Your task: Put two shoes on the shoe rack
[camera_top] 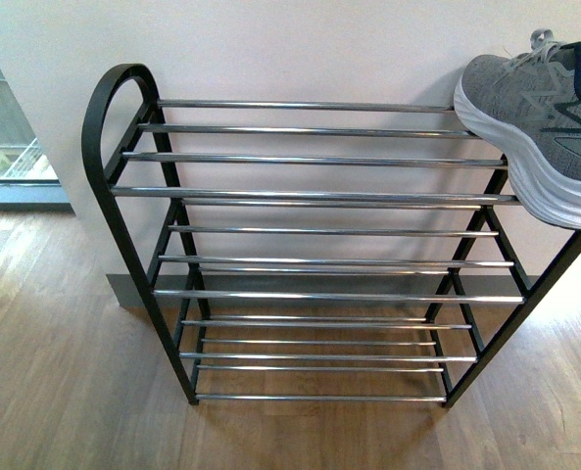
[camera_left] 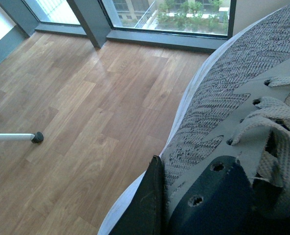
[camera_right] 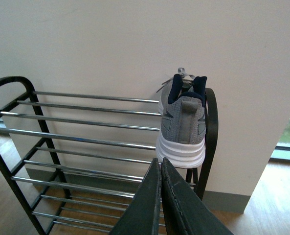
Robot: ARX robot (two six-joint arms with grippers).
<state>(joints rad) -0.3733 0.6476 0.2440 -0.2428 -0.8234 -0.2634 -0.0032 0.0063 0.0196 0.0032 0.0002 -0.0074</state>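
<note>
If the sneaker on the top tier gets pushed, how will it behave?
The sneaker probably slides easily: its smooth white sole rests on round chrome bars of the shoe rack. Its heel sits at the front edge, so a forward pull might tip it off. The knit upper likely gives softly, while the thick sole looks stiff.

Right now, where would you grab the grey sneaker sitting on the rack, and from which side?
Probably by the heel collar, from the rack's open front. The sneaker sits toe to the wall, heel at the front bar, with the navy opening upward: one finger can slip inside, one behind the heel. The shut right gripper faces it.
</note>
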